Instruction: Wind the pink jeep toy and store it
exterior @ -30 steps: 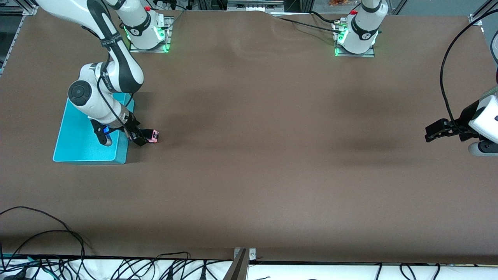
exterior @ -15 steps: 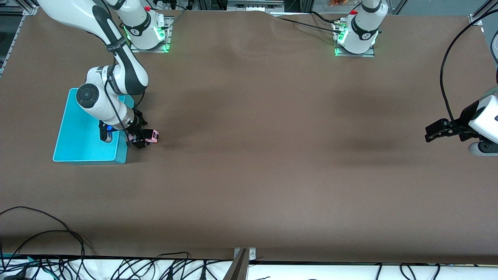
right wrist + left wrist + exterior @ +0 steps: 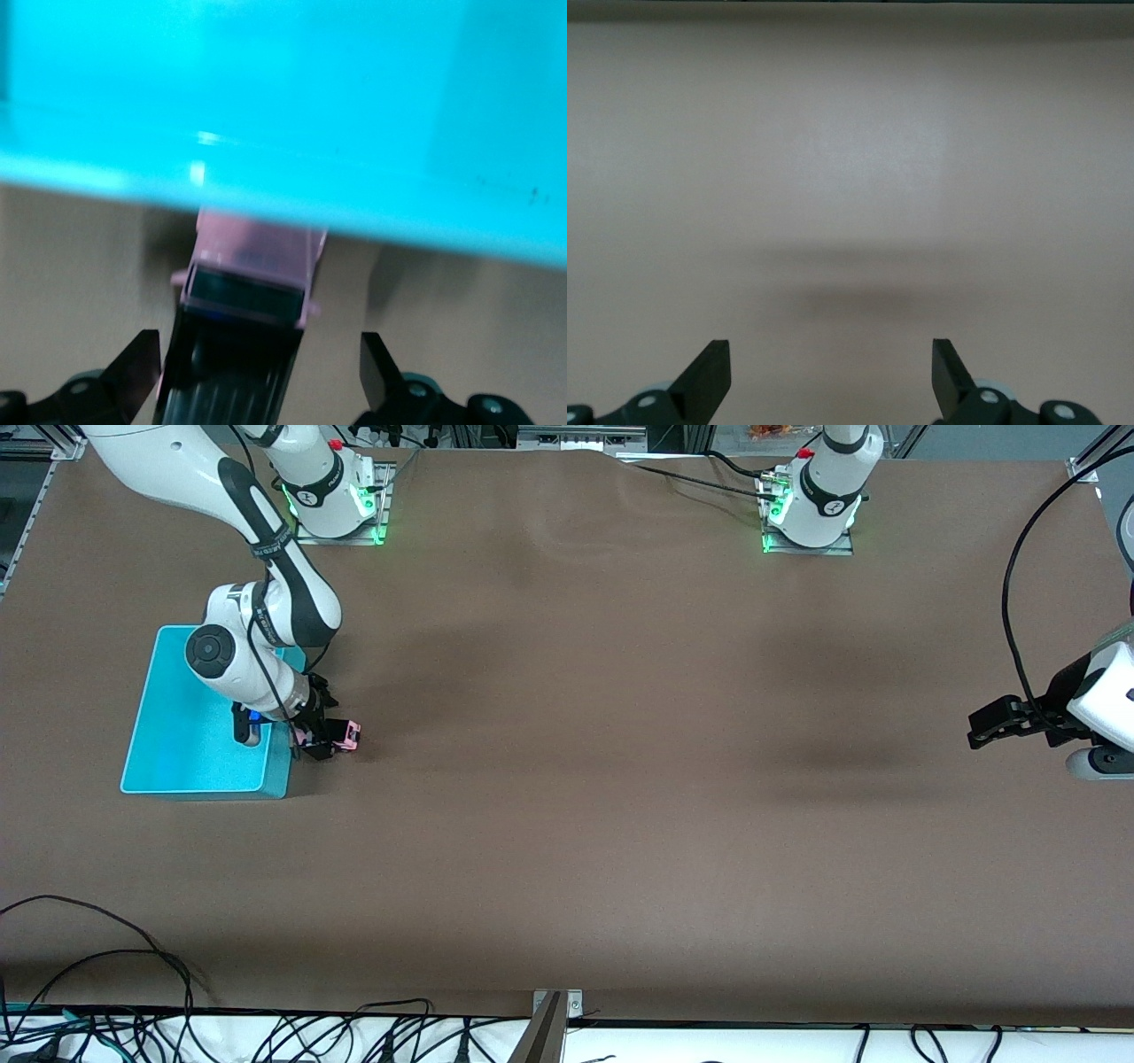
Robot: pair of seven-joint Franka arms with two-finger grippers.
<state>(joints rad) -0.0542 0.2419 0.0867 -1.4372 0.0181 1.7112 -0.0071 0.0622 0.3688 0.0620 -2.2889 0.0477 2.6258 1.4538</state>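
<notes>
Small boxy pink plastic jeep toy point(image 3: 344, 733) on table, touching turquoise plastic bin point(image 3: 177, 762) | right claw point(image 3: 317, 737) spread wide astride it, nothing gripped | left claw point(image 3: 990, 724) open, empty, waiting | judged light, rigid, slick: pinch flat sides.

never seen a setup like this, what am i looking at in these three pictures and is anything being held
These are two white robot arms bolted to a brown table, each ending in a two-finger gripper. The wide picture comes from a high camera facing the robots. The other two come from small cameras on each arm's wrist, looking out past the fingers.

The right gripper is low beside a turquoise bin, with its fingers open on either side of a small pink jeep toy. In the right wrist view the jeep sits on the table between the fingers, close to the bin's wall; the fingers stand clear of it, so nothing is held.

The left gripper waits, open and empty, at the left arm's end of the table; its wrist view shows only bare table.
</notes>
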